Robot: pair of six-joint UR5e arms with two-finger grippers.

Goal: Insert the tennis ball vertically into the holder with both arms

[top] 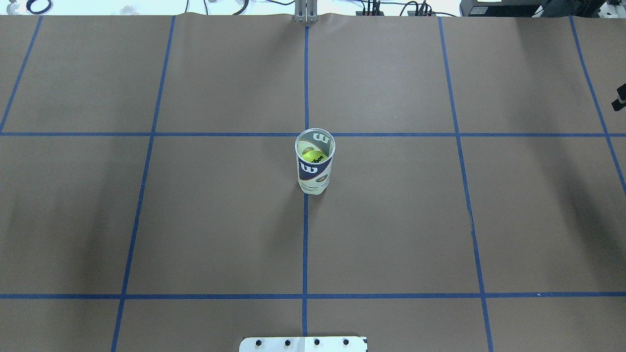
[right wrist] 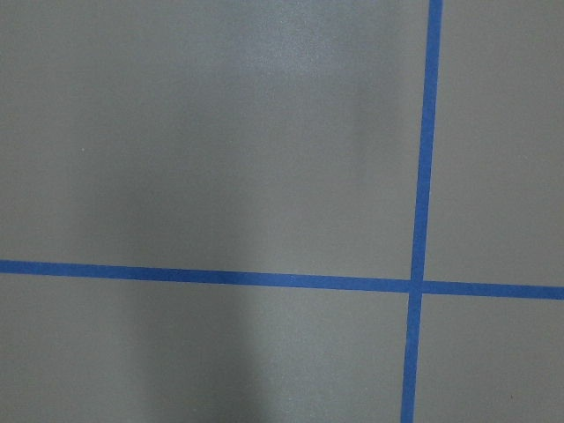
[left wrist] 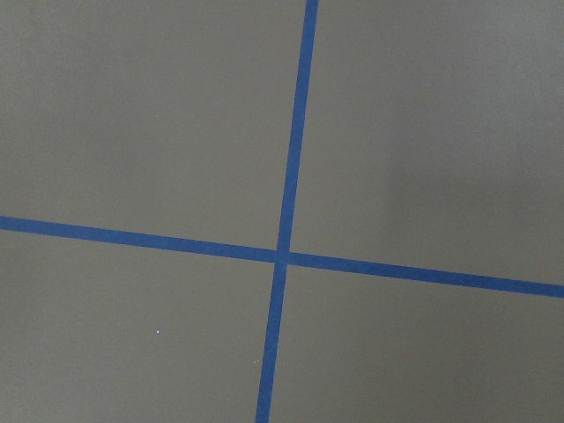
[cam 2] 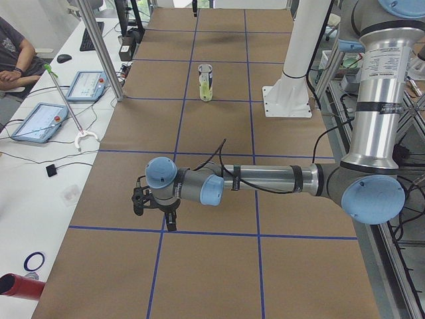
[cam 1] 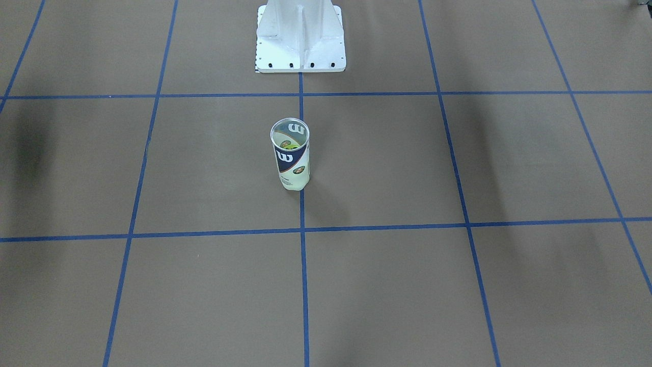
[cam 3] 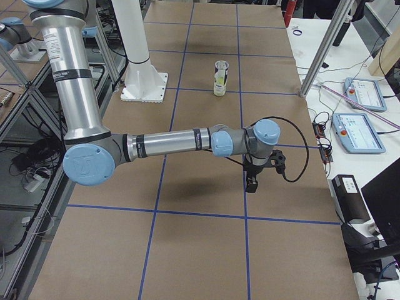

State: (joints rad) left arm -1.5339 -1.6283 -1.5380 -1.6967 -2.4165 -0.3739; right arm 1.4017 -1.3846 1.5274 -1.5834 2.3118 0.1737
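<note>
The holder (top: 315,168), a clear can with a navy-and-white "W" label, stands upright and open-topped at the table's middle. It also shows in the front-facing view (cam 1: 290,155). A yellow tennis ball (top: 314,156) lies inside it. My left gripper (cam 2: 154,212) shows only in the exterior left view, hanging over bare paper far from the holder (cam 2: 206,82). My right gripper (cam 3: 252,181) shows in the exterior right view and at the top edge of the exterior left view, also far from the holder (cam 3: 220,78). Both are open. Both wrist views show only paper and tape.
Brown paper with a blue tape grid (top: 305,244) covers the table. The white robot base (cam 1: 300,35) stands at the robot's edge. Operator tablets (cam 2: 40,121) and cables lie on the side bench. A small black part (top: 620,98) pokes in at the overhead view's right edge.
</note>
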